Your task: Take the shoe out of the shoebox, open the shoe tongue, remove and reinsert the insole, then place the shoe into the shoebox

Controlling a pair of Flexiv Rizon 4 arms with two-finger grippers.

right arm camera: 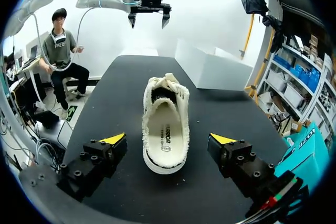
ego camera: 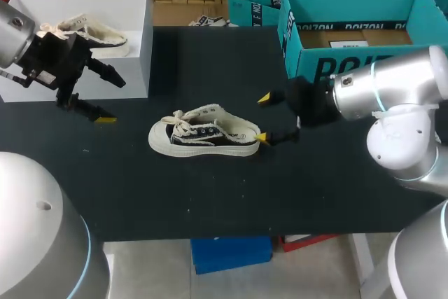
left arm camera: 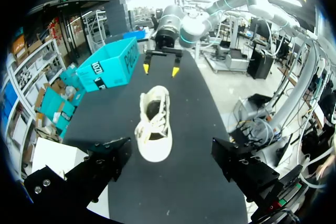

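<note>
A cream and black sneaker (ego camera: 203,134) lies on the black table (ego camera: 210,194), toe to the left and laces loose. My right gripper (ego camera: 264,118) stands open at its heel. In the right wrist view the heel of the sneaker (right arm camera: 165,124) sits between the spread yellow fingertips (right arm camera: 113,139), which do not touch it, and the pale insole (right arm camera: 166,142) shows inside. My left gripper (ego camera: 108,99) hangs open to the sneaker's left, in front of the white shoebox (ego camera: 133,68). From the left wrist the sneaker (left arm camera: 154,124) lies ahead of that gripper (left arm camera: 173,169), toe nearest.
A second sneaker (ego camera: 94,33) lies inside the white shoebox. Open teal boxes (ego camera: 350,5) stand at the back right, close behind my right arm (ego camera: 392,89). One teal box (left arm camera: 107,66) shows in the left wrist view beside my right gripper (left arm camera: 161,68).
</note>
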